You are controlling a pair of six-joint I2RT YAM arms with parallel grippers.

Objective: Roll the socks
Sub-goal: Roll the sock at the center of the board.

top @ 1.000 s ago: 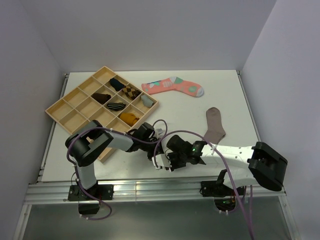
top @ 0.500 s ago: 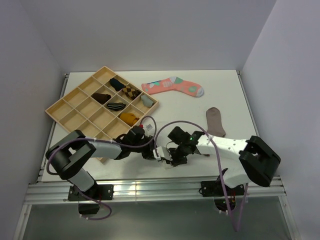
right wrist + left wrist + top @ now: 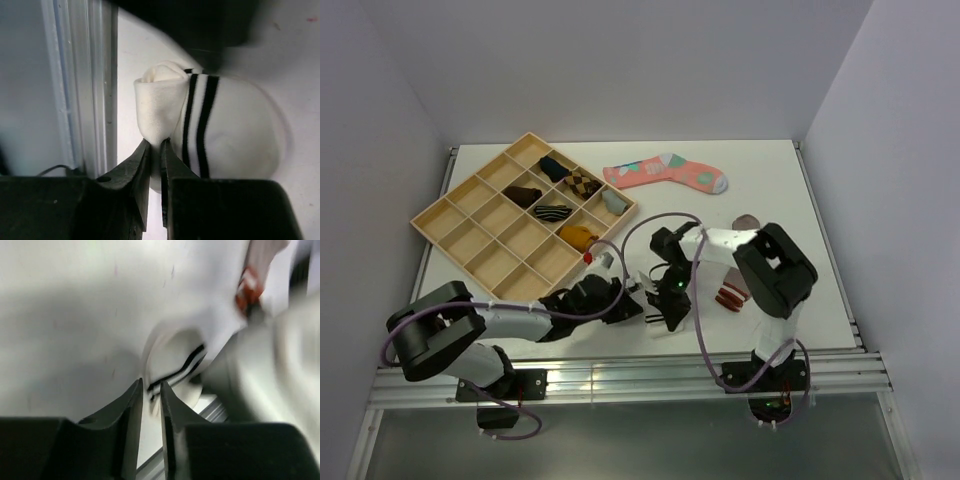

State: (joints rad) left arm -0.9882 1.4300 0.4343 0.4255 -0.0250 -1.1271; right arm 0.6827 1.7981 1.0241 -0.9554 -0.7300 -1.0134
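The white ankle sock (image 3: 235, 135) with two dark cuff stripes lies bunched near the table's front edge, between the two grippers (image 3: 650, 318). My right gripper (image 3: 155, 142) is shut on a fold of its white fabric; it shows in the top view (image 3: 665, 308). My left gripper (image 3: 151, 385) is nearly closed, with the striped edge of the sock (image 3: 175, 357) lying beyond its tips; it shows in the top view (image 3: 632, 305). The taupe sock (image 3: 748, 218) lies mostly under my right arm, its red-striped cuff (image 3: 729, 297) showing beside it.
A wooden tray (image 3: 470, 215) with compartments, several holding rolled socks, stands at the back left. A coral-pink patterned sock (image 3: 665, 172) lies at the back middle. The metal rail of the table's near edge (image 3: 85, 90) runs just beside the white sock.
Both grippers stayed together at the white sock near the front edge. The left arm stretched out low, the right arm folded back over the taupe sock.
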